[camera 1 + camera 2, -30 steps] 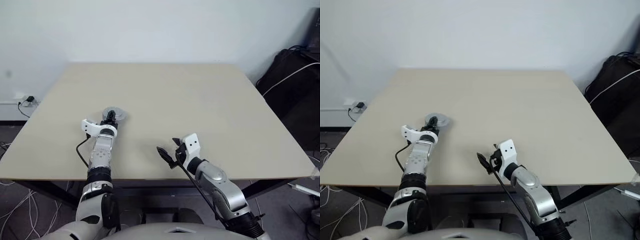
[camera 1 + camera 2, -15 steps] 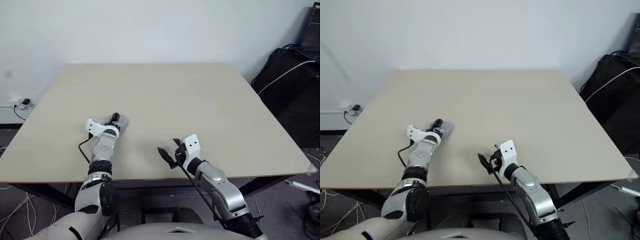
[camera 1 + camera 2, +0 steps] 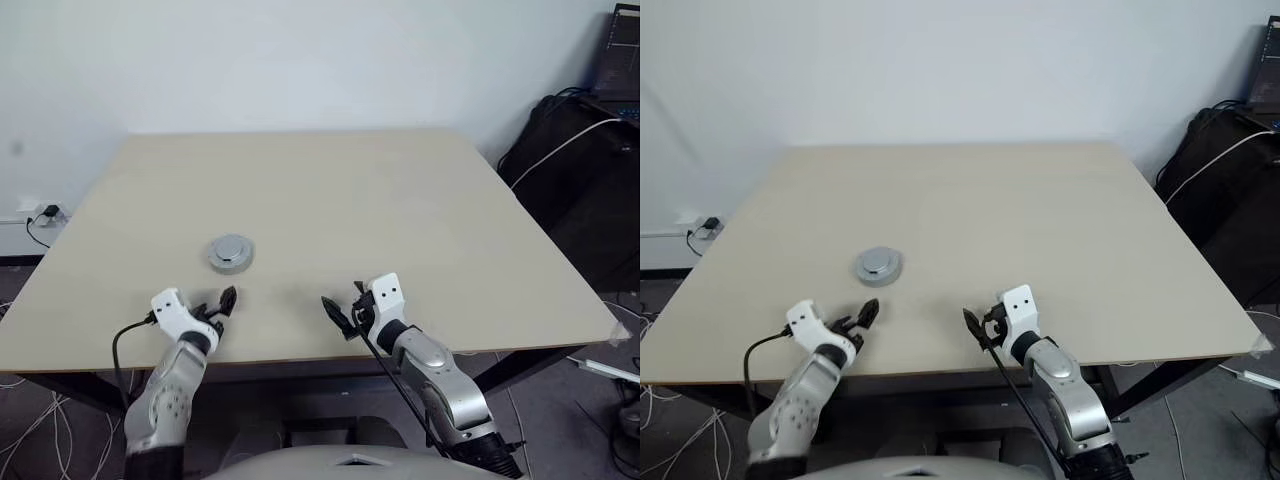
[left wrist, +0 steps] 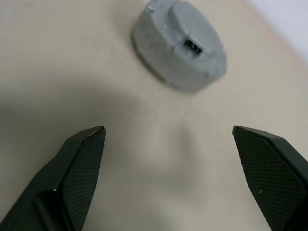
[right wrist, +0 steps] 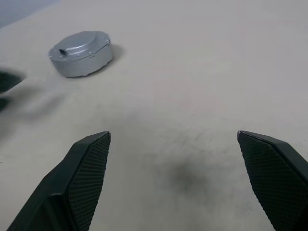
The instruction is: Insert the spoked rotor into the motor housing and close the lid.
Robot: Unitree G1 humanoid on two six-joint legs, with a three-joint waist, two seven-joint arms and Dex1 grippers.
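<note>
Table [image 3: 400,200]: beige top, against a white wall.

Motor [image 3: 231,253]: round silver-grey unit, lid [image 5: 83,39] seated on housing [image 5: 86,62], closed. Flat on the table, left of centre, nearer the front edge than the back. Small dark slot in the lid top [image 4: 192,44]. Rotor not visible; inside or not, cannot tell.

Left gripper [image 3: 222,303]: released, black fingers [image 4: 79,159] spread wide, empty. Above the table's front edge, just in front of the motor, clear of it, pointing toward it.

Right gripper [image 3: 343,312]: released, fingers [image 5: 84,168] wide apart, empty. Over the front edge, right of the motor, well apart from it, angled left toward it.

Beside the table, right: black bag [image 3: 570,150] with a white cable [image 3: 560,150]. Left, on the wall: socket with plug [image 3: 48,212].
</note>
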